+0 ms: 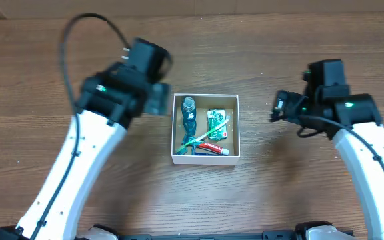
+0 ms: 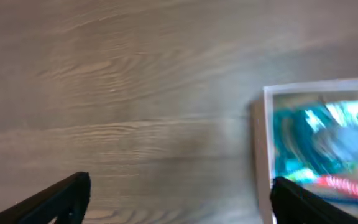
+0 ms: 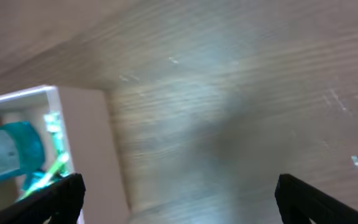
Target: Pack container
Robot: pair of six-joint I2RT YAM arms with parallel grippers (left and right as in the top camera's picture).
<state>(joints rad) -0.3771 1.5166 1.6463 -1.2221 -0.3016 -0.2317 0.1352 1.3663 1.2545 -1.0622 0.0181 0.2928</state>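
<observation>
One square white-walled cardboard container [image 1: 205, 160], wood-grain table [image 1: 245, 53]

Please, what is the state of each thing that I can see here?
container: open, holding items
bottle: lying inside it
toothpaste tube: lying inside it
toothbrush: lying slanted inside
left gripper: open, empty
right gripper: open, empty

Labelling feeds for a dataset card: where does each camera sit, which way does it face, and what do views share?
Overhead: above the table, looking straight down at the container; left arm and right arm show.
Left wrist: on the left arm, facing the table, container at right; left gripper open at bottom.
Right wrist: on the right arm, facing the table, container at left; right gripper open at bottom.
Shared: all show the container.
</observation>
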